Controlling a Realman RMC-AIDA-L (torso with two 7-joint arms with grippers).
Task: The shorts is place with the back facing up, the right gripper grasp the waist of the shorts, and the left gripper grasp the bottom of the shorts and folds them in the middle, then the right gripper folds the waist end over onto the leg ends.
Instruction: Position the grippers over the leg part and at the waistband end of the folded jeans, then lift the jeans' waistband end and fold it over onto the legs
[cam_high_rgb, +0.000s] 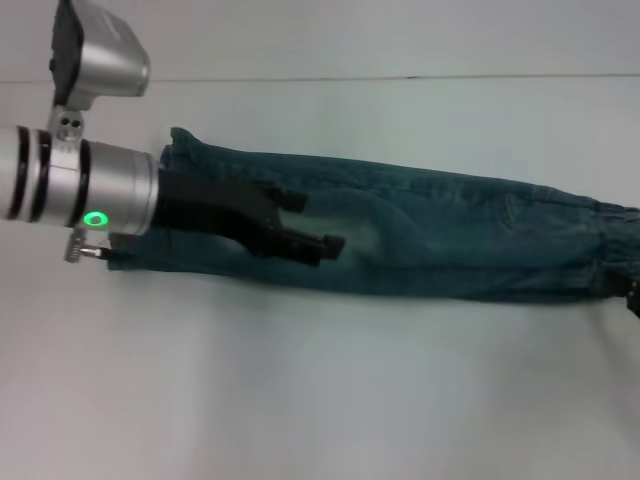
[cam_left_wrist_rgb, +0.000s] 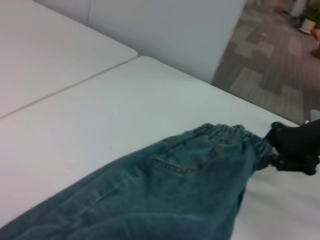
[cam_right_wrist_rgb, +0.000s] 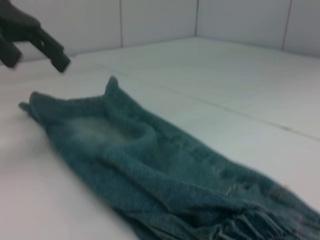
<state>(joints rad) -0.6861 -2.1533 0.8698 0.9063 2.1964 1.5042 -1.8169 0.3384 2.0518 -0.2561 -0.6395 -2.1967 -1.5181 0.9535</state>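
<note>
The blue-green denim shorts (cam_high_rgb: 430, 240) lie folded lengthwise in a long strip across the white table (cam_high_rgb: 300, 400). The bottom of the shorts (cam_high_rgb: 180, 150) is at the left and the ruffled waist end (cam_high_rgb: 610, 245) at the right. My left gripper (cam_high_rgb: 310, 222) hovers open over the leg half and holds nothing. The right wrist view shows the left gripper (cam_right_wrist_rgb: 35, 61) raised clear of the leg ends (cam_right_wrist_rgb: 65, 110). My right gripper (cam_left_wrist_rgb: 295, 147) sits against the elastic waist (cam_left_wrist_rgb: 230, 135), beside a back pocket (cam_left_wrist_rgb: 175, 165). In the head view only a black sliver of the right gripper (cam_high_rgb: 634, 295) shows.
A seam (cam_high_rgb: 400, 78) runs across the table behind the shorts. Past the table's far edge, the left wrist view shows a white partition (cam_left_wrist_rgb: 175, 35) and grey floor tiles (cam_left_wrist_rgb: 270, 75). Bare tabletop lies in front of the shorts.
</note>
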